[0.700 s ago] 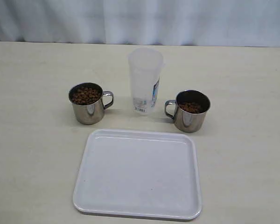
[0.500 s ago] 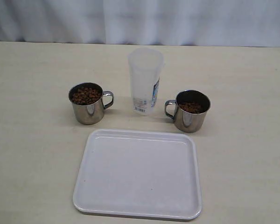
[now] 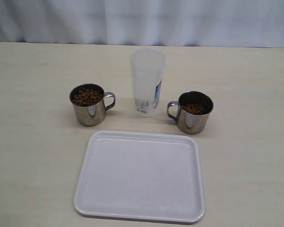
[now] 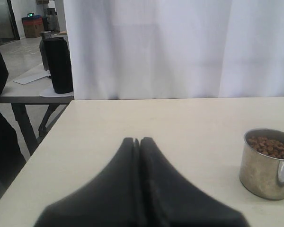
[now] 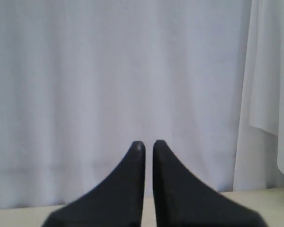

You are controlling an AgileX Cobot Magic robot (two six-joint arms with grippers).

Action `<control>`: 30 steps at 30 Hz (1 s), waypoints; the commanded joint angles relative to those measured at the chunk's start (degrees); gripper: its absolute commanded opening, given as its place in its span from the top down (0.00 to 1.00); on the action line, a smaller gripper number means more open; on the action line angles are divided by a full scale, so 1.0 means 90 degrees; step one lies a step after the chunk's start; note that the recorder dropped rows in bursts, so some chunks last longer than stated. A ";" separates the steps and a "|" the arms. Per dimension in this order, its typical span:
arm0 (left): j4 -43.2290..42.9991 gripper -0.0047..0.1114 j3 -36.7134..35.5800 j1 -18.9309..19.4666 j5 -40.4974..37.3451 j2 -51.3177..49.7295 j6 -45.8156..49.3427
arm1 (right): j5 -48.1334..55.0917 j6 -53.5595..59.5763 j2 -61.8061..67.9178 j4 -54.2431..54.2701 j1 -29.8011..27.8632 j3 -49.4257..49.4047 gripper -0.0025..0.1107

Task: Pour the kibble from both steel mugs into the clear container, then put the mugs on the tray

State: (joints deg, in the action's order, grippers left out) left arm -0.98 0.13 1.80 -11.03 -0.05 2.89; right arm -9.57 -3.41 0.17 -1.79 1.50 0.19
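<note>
**Visitor:** Two steel mugs flank a plastic container ahead of a pouring job. Why that layout?

**Onlooker:** It looks arranged for one arm per mug. The left mug, filled near its brim with kibble, stands on one side of the upright container. The right mug, filled lower, stands on the other. Both are near the container but not touching it, and each handle points inward toward it. The tray lies bare in front of all three, I'd guess so the emptied mugs have only a short way to go

**Visitor:** And the arms?

**Onlooker:** Neither shows in the wide shot. The left pincer has its fingers pressed together on nothing and points out over the table, with a full mug ahead of it and well apart. The right pincer shows only a thin slit between its fingers, grips nothing, and faces the curtain. By my reading nothing has been poured yet, and a handle is the first thing to reach for

**Visitor:** The room itself?

**Onlooker:** The tabletop is pale and matt with a faint grain, and the white curtain hangs along its far edge. Beyond the curtain's end a side table carries a black cylinder, with grey floor behind it
</note>
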 commanded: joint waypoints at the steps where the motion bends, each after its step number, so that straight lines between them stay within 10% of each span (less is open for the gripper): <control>1: 0.0020 0.96 -0.0014 -0.0061 0.0077 0.0006 -0.0017 | -0.0145 -0.0738 -0.0019 -0.0041 -0.0002 -0.0021 0.94; 13: 0.0020 0.96 -0.0014 -0.0061 0.0077 0.0006 -0.0017 | 0.0072 -0.1641 0.0998 -0.0193 0.0086 -0.0021 0.94; 20: 0.0020 0.96 -0.0014 -0.0061 0.0077 0.0006 -0.0017 | -0.1972 -0.2252 0.3846 -0.3148 0.1422 -0.0021 0.94; 30: 0.0020 0.96 -0.0014 -0.0061 0.0077 0.0006 -0.0017 | -0.2249 -0.1847 0.7574 -0.2705 0.1698 0.1006 0.94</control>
State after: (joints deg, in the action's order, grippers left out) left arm -0.98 0.13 1.80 -11.03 -0.05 2.89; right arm -28.32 -21.48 61.85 -27.18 16.60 5.80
